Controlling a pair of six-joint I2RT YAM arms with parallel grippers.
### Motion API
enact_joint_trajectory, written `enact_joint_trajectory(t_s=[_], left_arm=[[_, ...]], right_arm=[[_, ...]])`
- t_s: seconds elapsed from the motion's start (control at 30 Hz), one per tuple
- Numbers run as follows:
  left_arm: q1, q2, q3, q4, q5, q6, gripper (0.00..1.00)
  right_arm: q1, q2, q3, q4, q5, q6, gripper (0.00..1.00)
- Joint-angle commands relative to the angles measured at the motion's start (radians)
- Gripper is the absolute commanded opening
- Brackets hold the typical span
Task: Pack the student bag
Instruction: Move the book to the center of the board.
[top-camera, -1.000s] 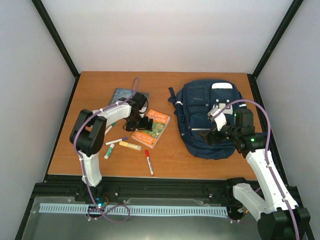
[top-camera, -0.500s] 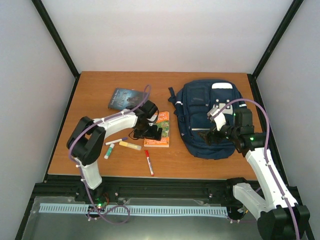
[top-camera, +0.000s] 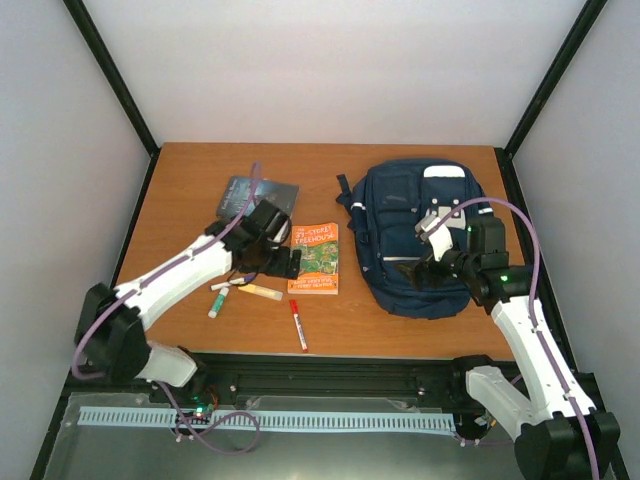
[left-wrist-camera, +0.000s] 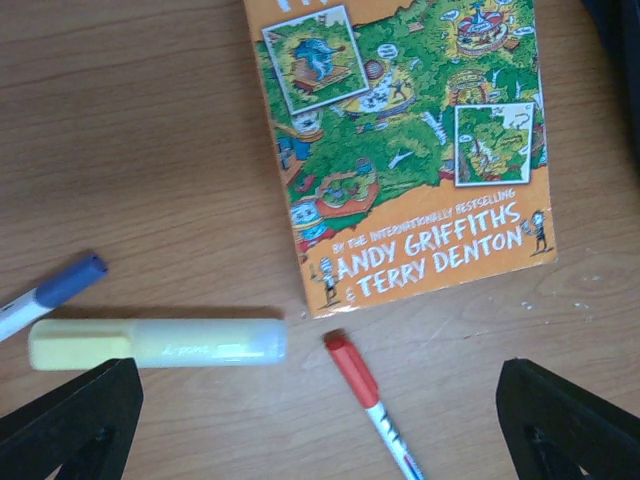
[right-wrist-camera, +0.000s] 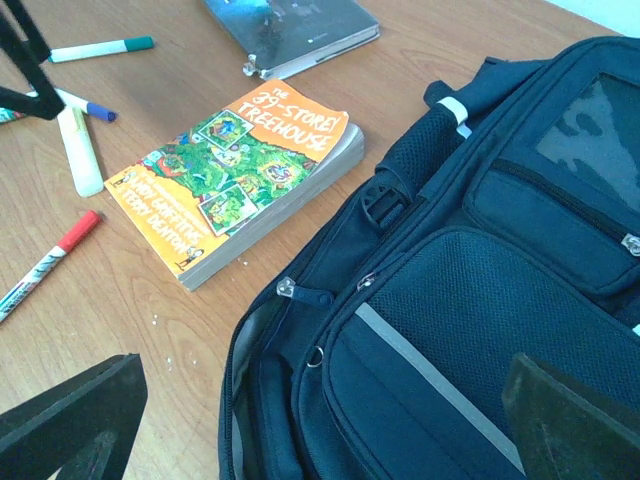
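While the bag (top-camera: 400, 215) lies on the table's (top-camera: 180, 190) right side, seemingly unpacked, the book (left-wrist-camera: 400, 140) is judged the target of the left gripper (top-camera: 288, 262) (jaws spread wide, empty); drawing back from it to the left is called for next. The right gripper (top-camera: 420, 270), likewise released, is held over the bag. Zip pulls (right-wrist-camera: 290, 290) are shown only by the right wrist view

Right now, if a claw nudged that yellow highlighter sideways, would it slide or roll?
The yellow highlighter lies flat on the smooth wooden table and looks round-bodied, so it would probably roll rather than slide. Its glossy plastic may be slippery to pinch. Being small, it is likely light and easily shifted.
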Motion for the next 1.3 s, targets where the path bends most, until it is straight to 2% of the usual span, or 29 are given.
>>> enact_joint_trajectory(t_s=[0.0, 0.17, 0.23, 0.3, 0.43, 0.53, 0.6, 0.67, 0.83, 1.03, 1.13, 1.27], left_arm=[[0.0, -0.178, -0.133, 0.182, -0.078, 0.025, 1.0], [0.0, -0.256, -0.198, 0.306, -0.098, -0.023, 1.0], [0.0, -0.246, -0.181, 0.292, -0.195, -0.075, 1.0], [0.002, -0.194, -0.136, 0.219, -0.339, -0.165, 1.0], [0.003, 0.012, 0.027, 0.102, -0.464, -0.118, 1.0], [0.025, 0.059, 0.021, 0.248, -0.377, -0.086, 1.0], [0.077, 0.119, 0.06, 0.298, -0.192, -0.105, 0.99], [0.1, 0.202, 0.124, 0.306, -0.119, -0.118, 0.92], [0.112, 0.391, 0.261, 0.286, -0.06, -0.144, 0.84], [0.122, 0.569, 0.38, 0.297, -0.033, -0.147, 0.84], [0.129, 0.634, 0.432, 0.281, -0.023, -0.161, 0.8], [0.132, 0.683, 0.468, 0.282, -0.019, -0.172, 0.8]], right_arm=[[-0.01, -0.026, 0.003, 0.001, -0.017, 0.019, 1.0], [-0.029, -0.008, 0.001, 0.008, 0.008, 0.022, 1.0], [-0.038, -0.008, -0.004, 0.02, 0.023, 0.021, 1.0], [-0.055, -0.008, -0.004, 0.021, 0.019, 0.02, 1.0], [-0.081, 0.007, -0.009, 0.017, -0.008, 0.014, 1.0], [-0.085, 0.034, -0.005, 0.013, -0.011, 0.012, 1.0], [-0.087, 0.044, -0.002, 0.009, -0.013, 0.009, 1.0], [-0.09, 0.041, -0.002, 0.007, -0.018, 0.005, 1.0], [-0.095, 0.029, -0.01, 0.009, -0.032, -0.003, 1.0], [-0.095, 0.058, -0.005, 0.004, -0.052, -0.01, 1.0], [-0.096, 0.07, -0.002, -0.002, -0.06, -0.015, 0.99], [-0.096, 0.073, -0.003, -0.006, -0.068, -0.019, 0.99]])
